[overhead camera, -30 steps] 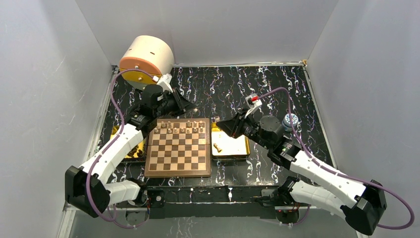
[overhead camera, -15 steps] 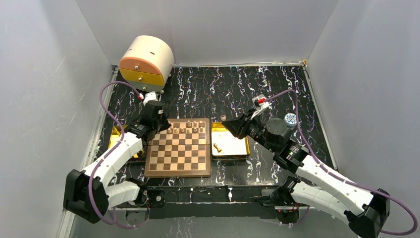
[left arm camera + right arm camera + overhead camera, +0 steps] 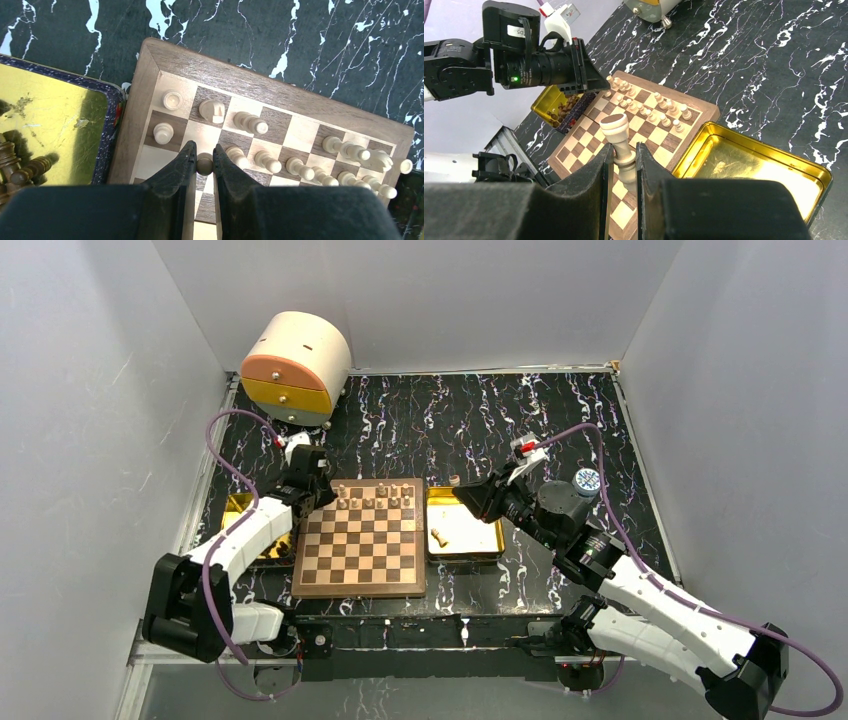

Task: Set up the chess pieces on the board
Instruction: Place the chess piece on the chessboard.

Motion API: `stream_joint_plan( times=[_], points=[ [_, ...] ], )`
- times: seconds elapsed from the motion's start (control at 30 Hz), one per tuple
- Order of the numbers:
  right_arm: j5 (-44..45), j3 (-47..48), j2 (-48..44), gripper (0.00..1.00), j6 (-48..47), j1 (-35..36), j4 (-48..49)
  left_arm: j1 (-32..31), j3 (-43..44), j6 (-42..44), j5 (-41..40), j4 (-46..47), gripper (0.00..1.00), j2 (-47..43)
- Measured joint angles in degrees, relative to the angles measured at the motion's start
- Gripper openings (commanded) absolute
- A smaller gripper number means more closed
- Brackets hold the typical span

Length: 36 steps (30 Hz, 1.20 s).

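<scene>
The board [image 3: 360, 560] lies between my arms, and several light chess pieces [image 3: 372, 500] stand in its two far rows. My left gripper [image 3: 318, 488] hangs over the board's far-left corner [image 3: 260, 92]. That left gripper [image 3: 203, 156] is shut on a small light pawn [image 3: 204, 165], above the second row and next to a standing pawn [image 3: 163, 132]. My right gripper [image 3: 470, 495] is over the right gold tray's far-left corner. In the wrist view the right gripper [image 3: 623, 152] is shut on the stem of a tall light piece [image 3: 616, 127].
A gold tray [image 3: 480, 540] right of the board holds one light piece [image 3: 439, 537]. A second gold tray [image 3: 55, 125] on the left holds dark pieces [image 3: 20, 165]. A round cream drawer unit [image 3: 295, 365] stands at the back left. A small round object [image 3: 586, 480] sits near my right arm.
My left gripper has drawn back from beyond the board's far edge to its far-left corner. My right gripper has shifted a little to the right, keeping its piece.
</scene>
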Motion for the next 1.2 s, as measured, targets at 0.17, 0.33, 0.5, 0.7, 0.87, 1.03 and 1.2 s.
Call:
stream_joint_plan(
  times=[0.17, 0.33, 0.5, 0.7, 0.87, 1.03, 1.2],
  points=[
    [0.39, 0.00, 0.04, 0.15, -0.35, 0.00, 0.00, 0.00, -0.02, 0.31, 0.28, 1.27, 0.00, 2.73],
    [0.39, 0.02, 1.03, 0.15, -0.57, 0.00, -0.02, 0.00, 0.00, 0.96, 0.22, 1.44, 0.00, 4.81],
    [0.39, 0.02, 1.20, 0.15, -0.68, 0.00, 0.00, 0.00, 0.00, 1.64, -0.09, 1.51, 0.00, 5.07],
    [0.61, 0.02, 1.20, 0.15, -0.68, 0.00, 0.00, 0.00, 0.00, 2.05, -0.09, 1.55, 0.00, 5.07],
    [1.09, 0.00, 1.18, 0.15, -0.83, 0.00, 0.00, 0.00, -0.02, 2.32, 0.00, 2.40, 0.00, 5.18],
    [1.22, 0.02, 1.14, 0.15, -0.85, 0.00, 0.00, 0.00, -0.02, 2.43, 0.17, 3.04, 0.00, 5.90],
    [1.49, 0.02, 0.90, 0.15, -0.85, 0.00, -0.02, 0.00, -0.07, 2.45, 0.24, 3.08, 0.01, 6.56]
  ],
)
